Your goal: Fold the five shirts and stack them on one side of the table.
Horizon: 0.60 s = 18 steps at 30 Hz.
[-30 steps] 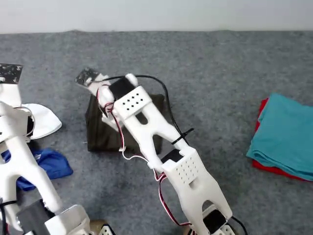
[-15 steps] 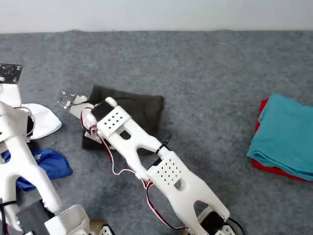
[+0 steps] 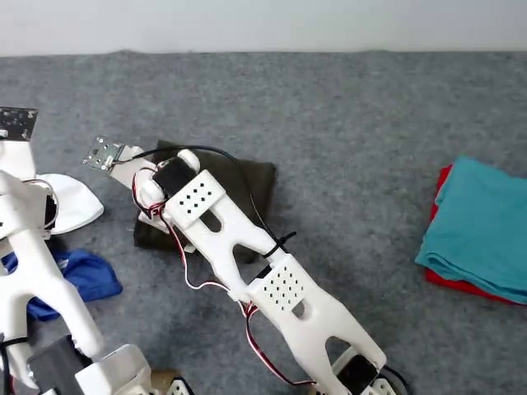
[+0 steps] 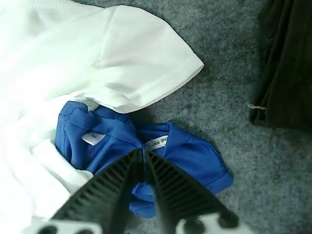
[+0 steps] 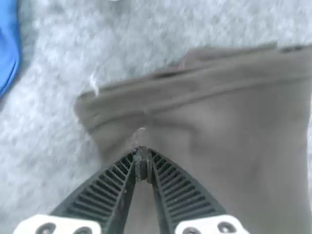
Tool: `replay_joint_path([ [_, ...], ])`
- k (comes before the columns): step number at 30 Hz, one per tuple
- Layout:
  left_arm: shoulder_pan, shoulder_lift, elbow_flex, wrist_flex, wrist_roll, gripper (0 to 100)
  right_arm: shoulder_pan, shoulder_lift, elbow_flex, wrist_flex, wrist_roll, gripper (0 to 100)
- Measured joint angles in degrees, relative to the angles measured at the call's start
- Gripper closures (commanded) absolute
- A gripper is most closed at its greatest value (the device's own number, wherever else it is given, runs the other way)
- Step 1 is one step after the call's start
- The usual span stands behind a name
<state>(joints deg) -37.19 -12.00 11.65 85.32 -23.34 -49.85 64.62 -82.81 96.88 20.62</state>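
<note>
At the left edge of the gray table (image 3: 354,123) we see a crumpled white shirt (image 3: 72,206), and just in front of it a bunched blue shirt (image 3: 86,278) that touches it. The left claw (image 4: 143,155) hangs over the blue shirt with its fingers closed together and nothing between them. Next comes a folded dark shirt (image 3: 251,185), lying flat and apart from the two loose ones. The right arm stretches across it, and the right claw (image 5: 141,157) is closed with its tips on the dark cloth near the folded edge. We cannot tell whether any cloth is pinched. Far right, well apart, a folded teal shirt (image 3: 482,226) sits on a folded red shirt (image 3: 453,284).
</note>
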Motion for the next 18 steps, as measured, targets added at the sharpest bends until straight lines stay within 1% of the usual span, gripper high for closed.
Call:
replay_joint_path([
  [3, 0.0, 0.0, 0.0, 0.0, 0.0, 99, 0.62, 0.0, -1.49, 3.6, -0.35, 99.0],
  [7, 0.0, 0.0, 0.0, 0.0, 0.0, 99, 3.87, -0.26, -1.41, 3.6, -5.54, 99.0],
  [10, 0.0, 0.0, 0.0, 0.0, 0.0, 99, 6.77, -4.75, 2.9, 3.6, -7.91, 99.0],
  [13, 0.0, 0.0, 0.0, 0.0, 0.0, 99, 8.7, -11.43, 10.64, 3.6, -11.16, 98.8],
  [15, 0.0, 0.0, 0.0, 0.0, 0.0, 99, 9.67, -15.38, 16.35, 3.6, -14.33, 96.0],
  [18, 0.0, 0.0, 0.0, 0.0, 0.0, 99, 10.46, -20.4, 24.62, 3.6, -19.6, 85.0],
])
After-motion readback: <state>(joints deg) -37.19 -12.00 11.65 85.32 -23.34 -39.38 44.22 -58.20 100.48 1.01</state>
